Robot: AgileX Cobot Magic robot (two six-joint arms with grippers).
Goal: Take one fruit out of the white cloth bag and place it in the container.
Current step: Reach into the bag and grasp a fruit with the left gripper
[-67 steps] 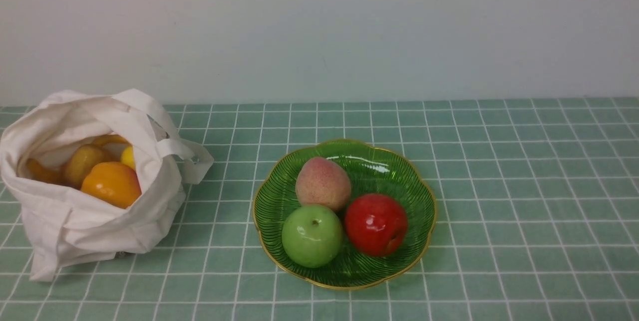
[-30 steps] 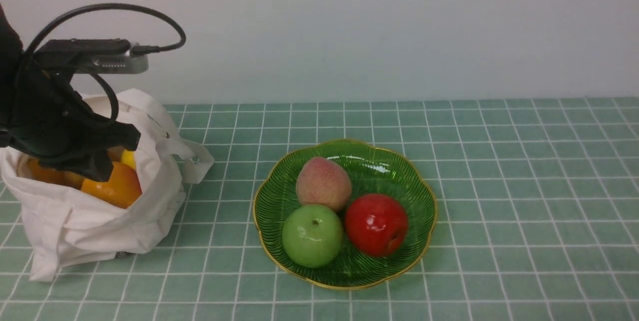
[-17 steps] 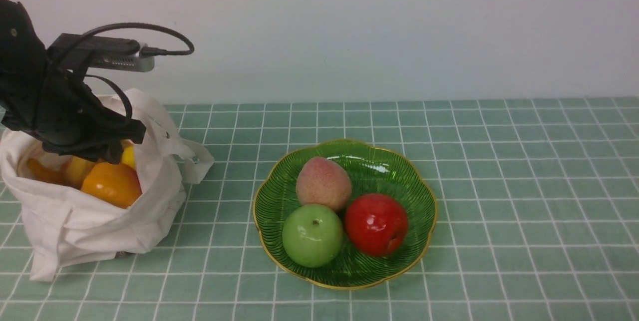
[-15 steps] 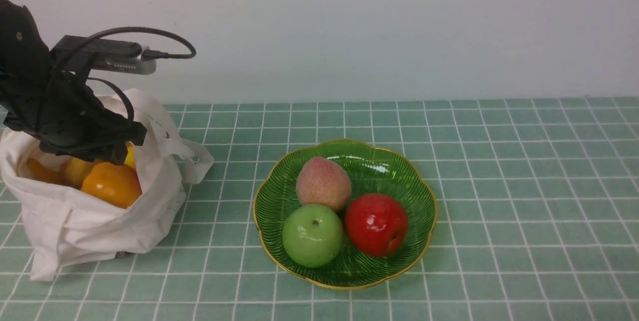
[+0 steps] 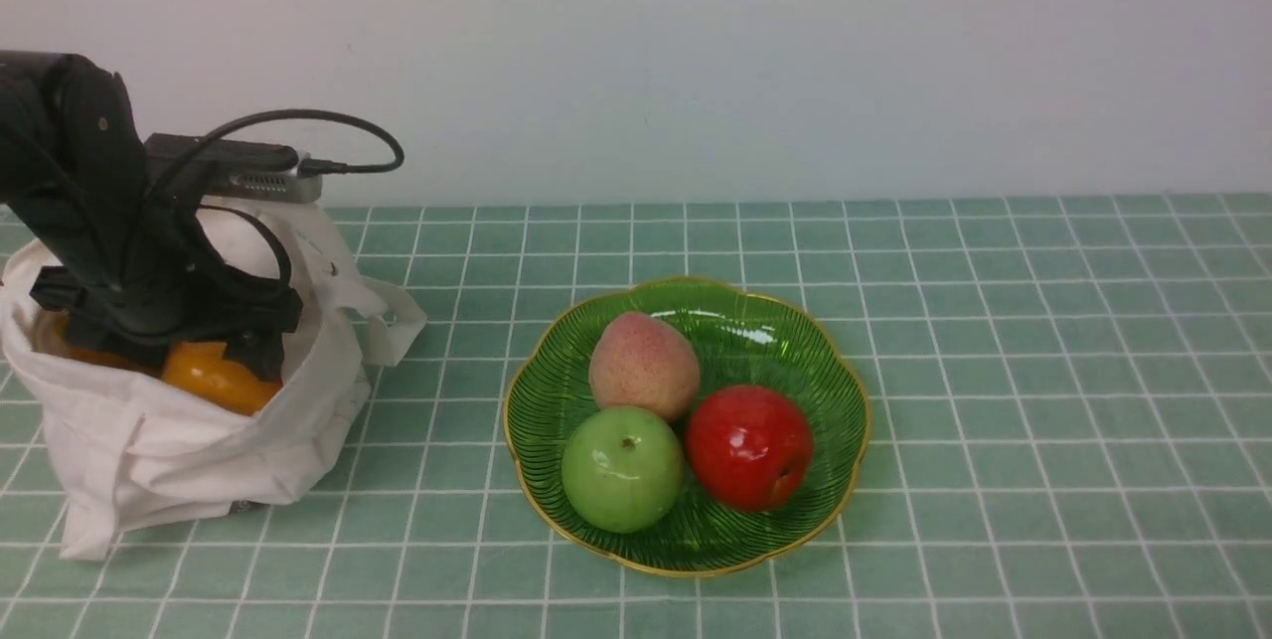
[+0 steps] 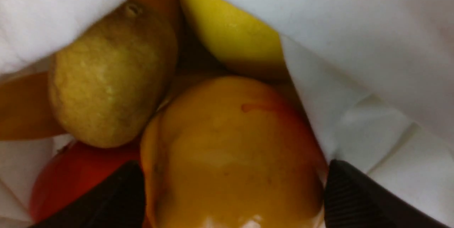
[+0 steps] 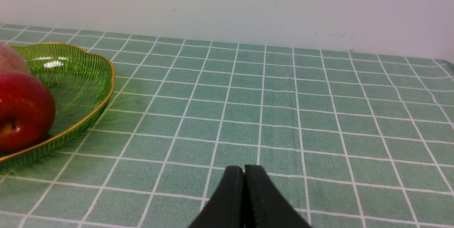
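The white cloth bag (image 5: 189, 450) stands at the table's left, its mouth open. My left gripper (image 5: 189, 346) is down inside it. In the left wrist view this gripper (image 6: 234, 192) is open, its black fingers (image 6: 117, 199) flanking the glossy orange-yellow fruit (image 6: 230, 150) on both sides, close against its skin. From the front only the lower part of the fruit (image 5: 214, 379) shows under the gripper. The green glass container (image 5: 755, 331) sits at the table's middle. My right gripper (image 7: 244, 171) is shut and empty, low over the cloth to the right of the container (image 7: 81, 79); the front view does not show it.
A peach (image 5: 644, 364), a green apple (image 5: 622, 468) and a red apple (image 5: 747, 445) lie in the dish. The bag also holds a dull brownish-yellow fruit (image 6: 110, 79), a plain yellow fruit (image 6: 230, 40) and a red fruit (image 6: 78, 171). Bag fabric (image 6: 354, 43) crowds one finger.
My left arm came in from the left above the bag and has sunk into its mouth, now covering most of the fruit. The bag, dish and its fruits have not moved.
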